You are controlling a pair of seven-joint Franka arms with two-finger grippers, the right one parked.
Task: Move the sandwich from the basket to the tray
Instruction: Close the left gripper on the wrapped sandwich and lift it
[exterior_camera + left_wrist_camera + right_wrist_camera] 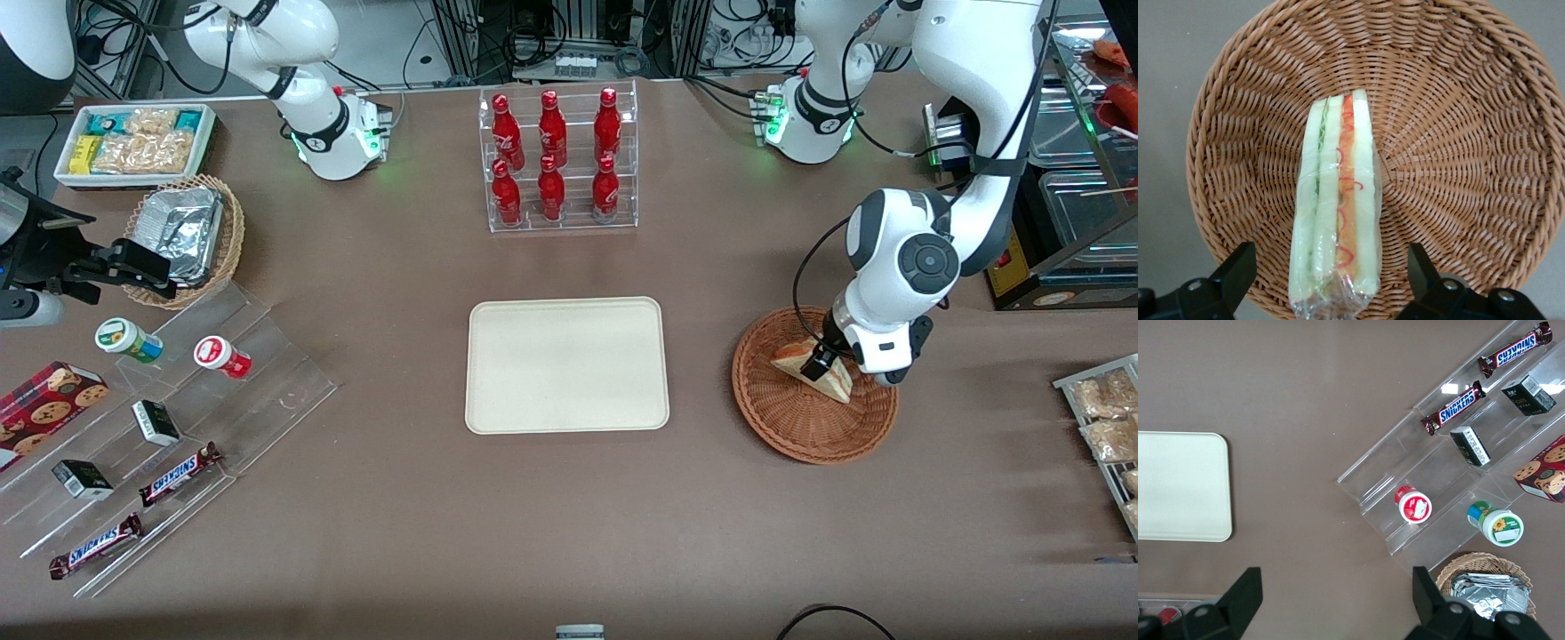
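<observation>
Front view: basket (pixel 800 427) sits on the table beside the tray (pixel 567 364), toward the working arm's end; the sandwich (pixel 822 373) lies in the basket and the gripper (pixel 816 363) is down over it. Left wrist view: gripper (pixel 1331 273) fingers (pixel 1238 270) are spread apart, one either side of the wrapped sandwich (pixel 1336 207), not touching it; sandwich rests on the basket (pixel 1458 133) floor, cut edge up.

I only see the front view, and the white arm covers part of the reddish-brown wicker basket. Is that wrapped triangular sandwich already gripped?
Observer: Not gripped. In the wrist view the left arm's gripper is open, its fingers apart from the sandwich on both sides.
Visitor: Is it lying flat?
Observer: No, it stands on edge in the basket, filling layers facing the wrist camera.
Visitor: Anything on the cream rectangular tray?
Observer: The tray looks bare.
</observation>
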